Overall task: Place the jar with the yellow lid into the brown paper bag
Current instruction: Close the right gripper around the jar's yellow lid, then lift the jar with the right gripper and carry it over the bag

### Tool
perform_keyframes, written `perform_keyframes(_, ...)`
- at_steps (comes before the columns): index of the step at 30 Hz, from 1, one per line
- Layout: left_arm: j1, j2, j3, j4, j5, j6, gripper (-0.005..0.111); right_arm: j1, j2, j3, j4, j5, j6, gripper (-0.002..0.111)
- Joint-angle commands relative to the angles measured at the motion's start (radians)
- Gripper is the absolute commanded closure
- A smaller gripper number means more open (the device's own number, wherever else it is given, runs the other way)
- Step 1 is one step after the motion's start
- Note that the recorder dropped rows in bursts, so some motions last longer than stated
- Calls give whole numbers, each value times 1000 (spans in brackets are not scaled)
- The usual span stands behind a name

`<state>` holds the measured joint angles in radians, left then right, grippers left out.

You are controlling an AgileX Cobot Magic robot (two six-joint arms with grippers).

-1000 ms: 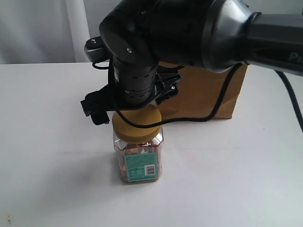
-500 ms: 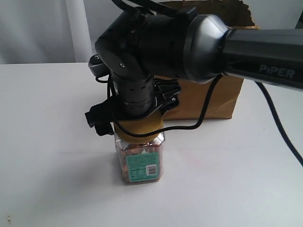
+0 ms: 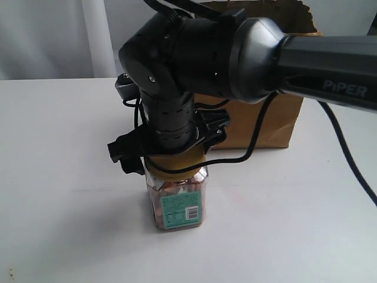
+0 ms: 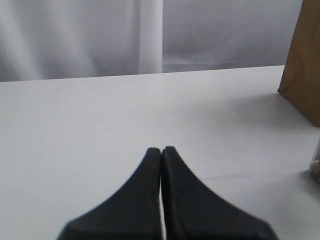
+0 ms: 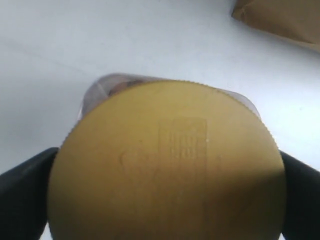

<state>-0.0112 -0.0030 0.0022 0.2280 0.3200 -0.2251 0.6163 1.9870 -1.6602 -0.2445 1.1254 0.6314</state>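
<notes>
The yellow-lidded jar [image 3: 177, 209] stands upright on the white table, its green barcode label facing the exterior camera. My right gripper [image 3: 169, 146] has come down over it from above. In the right wrist view the lid [image 5: 167, 165] fills the frame, and a black finger [image 5: 25, 190] sits at each side of its rim. The brown paper bag [image 3: 265, 127] stands upright just behind the jar, mostly hidden by the arm. My left gripper [image 4: 161, 150] is shut on nothing, low over bare table; it sees the bag's corner [image 4: 305, 65].
The black right arm and its looping cable [image 3: 253, 141] hang over the jar and in front of the bag. The white table [image 3: 65, 194] stretches around the jar, and a pale curtain hangs behind it.
The right gripper dropped from just above the lid to around it, and its fingers are still open. The jar shifted slightly to the right.
</notes>
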Motion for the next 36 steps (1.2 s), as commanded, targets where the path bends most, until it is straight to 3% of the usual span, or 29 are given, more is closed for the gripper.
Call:
perform_keyframes(1,-5,3,-2,-4,-9,-4,106,3,-3,-5,22,40,5,45)
perform_keyframes(5,-5,3,-2,-4,-9,-4,106,3,-3,-5,22,56,-27,102)
perform_keyframes(6,-5,3,-2,-4,-9,-4,106,3,-7,-5,22,56,-45,108)
perform_keyframes(11,-5,3,-2,-4,-9,-4,106,3,-114,-5,20,42,-98,108)
perform_keyframes(18,-5,3,-2,-4,-9,-4,106,3,-449,-7,-12,-21,-131,108)
perform_keyframes(21,-5,3,-2,-4,-9,-4,106,3,-531,-122,-77,-38,-131,108)
perform_keyframes(29,-5,3,-2,-4,-9,-4,106,-30,-433,-514,-162,40,-131,108)
perform_keyframes(36,-5,3,-2,-4,-9,-4,106,-191,-282,-703,-162,61,-162,108)
